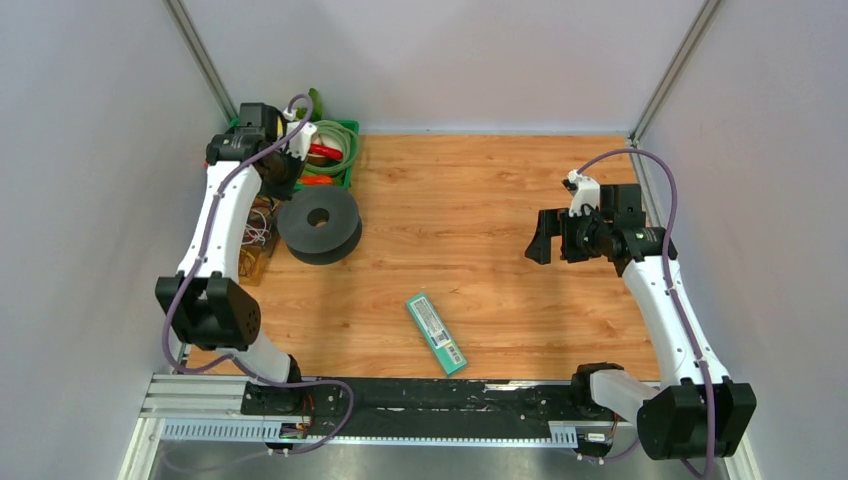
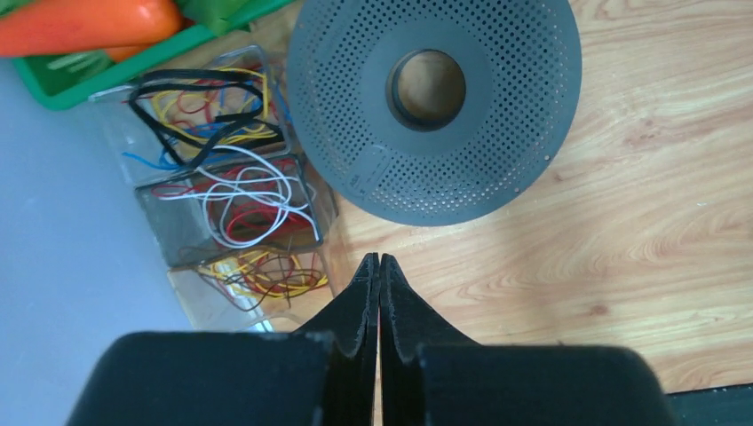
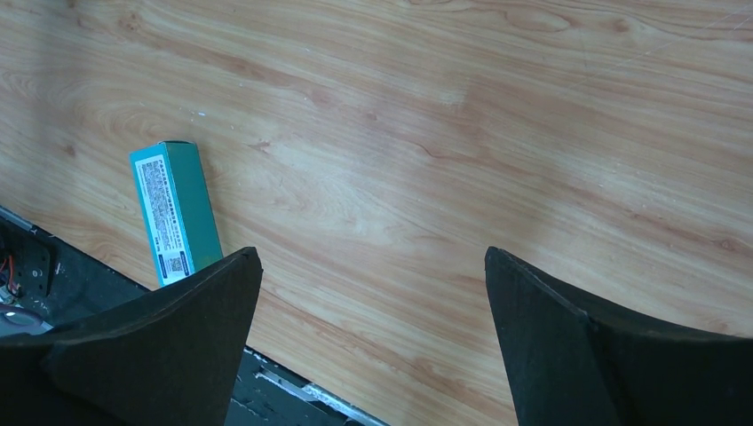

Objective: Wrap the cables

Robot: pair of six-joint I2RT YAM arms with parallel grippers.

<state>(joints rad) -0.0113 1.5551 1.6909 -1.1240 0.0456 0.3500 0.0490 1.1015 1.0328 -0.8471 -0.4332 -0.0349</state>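
Observation:
The black cables point(image 2: 195, 75) lie looped in a clear compartment box point(image 2: 226, 191) with red, yellow, white and blue wires, left of the dark grey perforated spool point(image 2: 433, 98). The spool point(image 1: 320, 222) lies flat at the table's back left. My left gripper point(image 2: 380, 259) is shut and empty, raised just at the back left of the spool and beside the clear box; in the top view it point(image 1: 283, 178) sits between the green basket and the spool. My right gripper point(image 3: 373, 257) is open and empty above bare table at the right point(image 1: 542, 240).
A green basket point(image 1: 345, 128) with coloured items stands at the back left corner, an orange item point(image 2: 89, 22) in it. A teal box point(image 1: 436, 333) lies near the front middle and shows in the right wrist view point(image 3: 175, 211). Walls close three sides.

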